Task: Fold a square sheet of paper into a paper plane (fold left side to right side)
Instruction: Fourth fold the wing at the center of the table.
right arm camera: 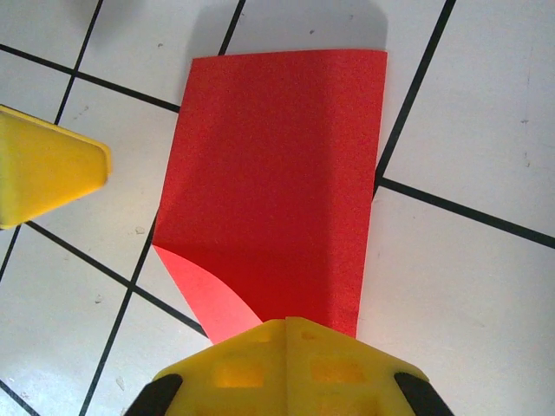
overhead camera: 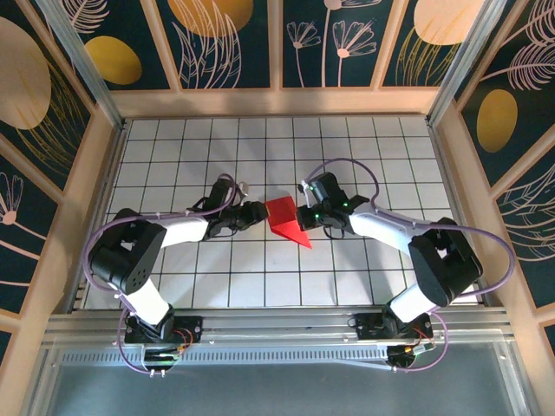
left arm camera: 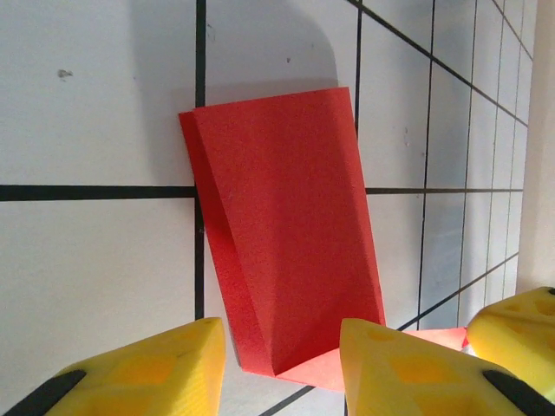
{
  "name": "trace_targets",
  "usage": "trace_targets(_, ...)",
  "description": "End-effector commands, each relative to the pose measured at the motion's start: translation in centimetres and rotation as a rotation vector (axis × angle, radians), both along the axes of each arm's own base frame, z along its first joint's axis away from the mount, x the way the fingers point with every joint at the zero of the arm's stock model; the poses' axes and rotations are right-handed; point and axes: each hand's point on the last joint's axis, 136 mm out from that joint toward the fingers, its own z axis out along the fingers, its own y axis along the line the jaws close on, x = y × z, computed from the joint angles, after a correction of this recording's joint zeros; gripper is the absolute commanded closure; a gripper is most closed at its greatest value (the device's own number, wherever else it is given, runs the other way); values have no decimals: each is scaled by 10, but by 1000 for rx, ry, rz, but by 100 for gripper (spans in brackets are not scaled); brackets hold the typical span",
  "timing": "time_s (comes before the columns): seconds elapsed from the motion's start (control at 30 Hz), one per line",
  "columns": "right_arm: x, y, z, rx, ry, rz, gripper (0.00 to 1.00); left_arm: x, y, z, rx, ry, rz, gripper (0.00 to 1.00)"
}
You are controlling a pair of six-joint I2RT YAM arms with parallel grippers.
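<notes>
The square sheet of paper [overhead camera: 286,221] is a red folded shape at the middle of the white grid table [overhead camera: 199,147], with a point toward the near right. In the left wrist view the sheet of paper [left arm camera: 286,225] has a flap raised off the tiles along a crease. My left gripper [left arm camera: 282,364] stands open at its end, with the paper's edge between the fingers. My right gripper [right arm camera: 286,325] is shut on the opposite edge of the paper [right arm camera: 277,173], where a paler underside curls out. No paper plane shape is formed.
Both arms reach in from the near edge and meet at the paper, the left gripper [overhead camera: 258,212] and the right gripper [overhead camera: 305,211] a tile apart. Wooden walls with patterned panels [overhead camera: 277,52] enclose the table on three sides.
</notes>
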Motion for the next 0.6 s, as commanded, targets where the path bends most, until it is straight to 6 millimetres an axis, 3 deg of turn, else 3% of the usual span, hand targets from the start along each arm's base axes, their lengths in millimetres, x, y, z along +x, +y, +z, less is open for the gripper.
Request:
trace_targets(0.0,-2,-5,11,31,-16,-16,100,10,-11,3,-47,-10,-18,60)
trace_targets(0.37,-5,-9,16,75,-17,-25,100,21,-25,-6,-80,6,-49,61)
trace_targets(0.47,-5,-10,15,76,-12,-26,100,24,-27,-6,-80,0,-52,68)
trace_targets(0.57,-5,-12,14,72,-8,-32,100,27,-27,-5,-77,-6,-52,83)
